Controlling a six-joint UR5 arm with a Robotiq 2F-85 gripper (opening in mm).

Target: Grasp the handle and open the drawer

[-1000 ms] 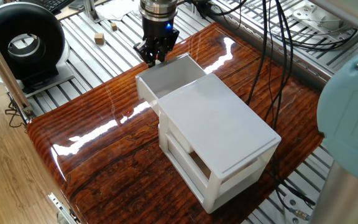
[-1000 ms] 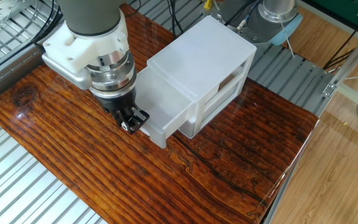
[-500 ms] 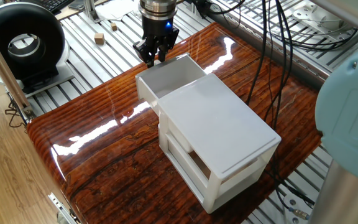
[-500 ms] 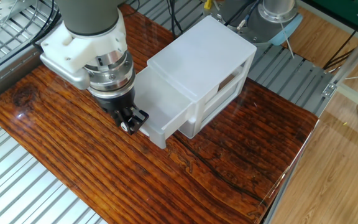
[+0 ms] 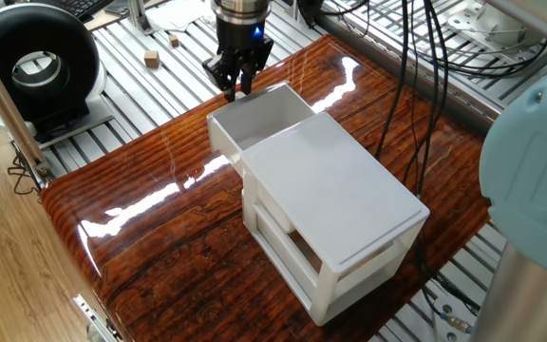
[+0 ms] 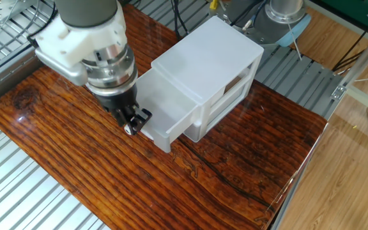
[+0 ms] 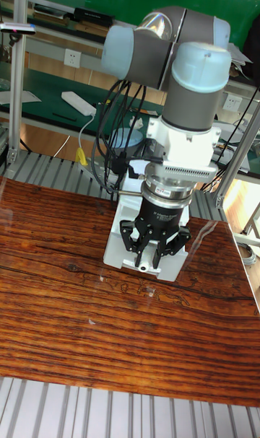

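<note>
The white drawer [image 5: 262,118] stands pulled well out of the top slot of the white cabinet [image 5: 335,199], its tray open to view [image 6: 165,108]. My gripper [image 5: 234,88] hangs just beyond the drawer's front panel, fingers pointing down. In the other fixed view the gripper [image 6: 133,121] sits right at that panel's front face. In the tall fixed view the fingers [image 7: 139,254] are spread a little, and I see nothing held between them. The handle shows between the fingertips.
The cabinet has one more slot below the drawer [image 6: 225,96]. A black round device [image 5: 31,66] and small wooden blocks [image 5: 151,59] lie beyond the table's far left edge. Black cables [image 5: 416,76] hang at the back right.
The gripper has risen slightly. The drawer has stayed where it was.
</note>
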